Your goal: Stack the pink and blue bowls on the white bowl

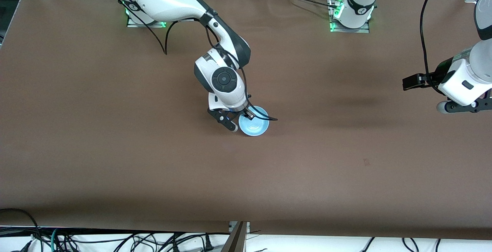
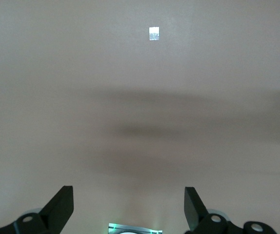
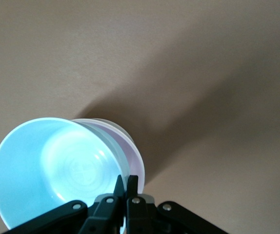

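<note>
My right gripper [image 1: 243, 121] is over the middle of the table, shut on the rim of the light blue bowl [image 1: 254, 126]. In the right wrist view the gripper [image 3: 125, 181] pinches that rim, one finger inside the blue bowl [image 3: 57, 170]. The blue bowl sits nested in the pale pink bowl [image 3: 136, 163], and the stack is tilted. A thin pale edge [image 3: 111, 125] shows past the pink rim; I cannot tell if it is the white bowl. My left gripper [image 1: 447, 107] waits open and empty at the left arm's end of the table, with bare table between its fingers [image 2: 129, 190].
A small pale mark [image 1: 366, 162] lies on the brown table nearer the front camera; it shows as a light square in the left wrist view [image 2: 153, 33]. Loose cables [image 1: 115, 240] hang below the table's near edge.
</note>
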You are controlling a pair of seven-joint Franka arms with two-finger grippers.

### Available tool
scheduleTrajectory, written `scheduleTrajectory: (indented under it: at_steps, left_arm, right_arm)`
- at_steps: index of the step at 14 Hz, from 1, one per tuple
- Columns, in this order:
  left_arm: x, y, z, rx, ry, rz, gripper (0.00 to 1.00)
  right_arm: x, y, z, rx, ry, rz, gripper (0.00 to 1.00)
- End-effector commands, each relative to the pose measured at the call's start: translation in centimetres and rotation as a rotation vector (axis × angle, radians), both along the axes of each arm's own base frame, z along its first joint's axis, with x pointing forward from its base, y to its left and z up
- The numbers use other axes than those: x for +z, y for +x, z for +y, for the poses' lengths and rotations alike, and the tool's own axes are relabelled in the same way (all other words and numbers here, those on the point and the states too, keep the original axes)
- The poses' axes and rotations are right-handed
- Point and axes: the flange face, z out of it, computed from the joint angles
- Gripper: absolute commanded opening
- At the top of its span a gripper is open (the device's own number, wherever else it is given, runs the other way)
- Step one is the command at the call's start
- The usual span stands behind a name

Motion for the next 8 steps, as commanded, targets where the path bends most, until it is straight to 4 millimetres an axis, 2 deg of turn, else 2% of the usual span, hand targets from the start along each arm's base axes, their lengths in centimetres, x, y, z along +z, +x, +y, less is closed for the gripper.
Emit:
scheduleTrajectory:
  at_steps: [1, 5, 8]
  left_arm:
    - [0.2, 0.0, 0.0, -0.024, 0.012, 0.006, 1.00]
    - [-0.3, 0.6, -0.3, -0.022, -0.014, 0.004, 1.00]
    - [0.2, 2.0, -0.8, -0.027, -0.017, -0.022, 1.00]
  right_arm:
    - [-0.1, -0.4, -0.1, -0.005, -0.005, 0.026, 0.00]
    - [-0.5, -0.4, 0.0, -0.020, 0.001, 0.030, 0.00]
    - [-0.5, -0.3, 0.0, -0.024, 0.005, 0.027, 0.00]
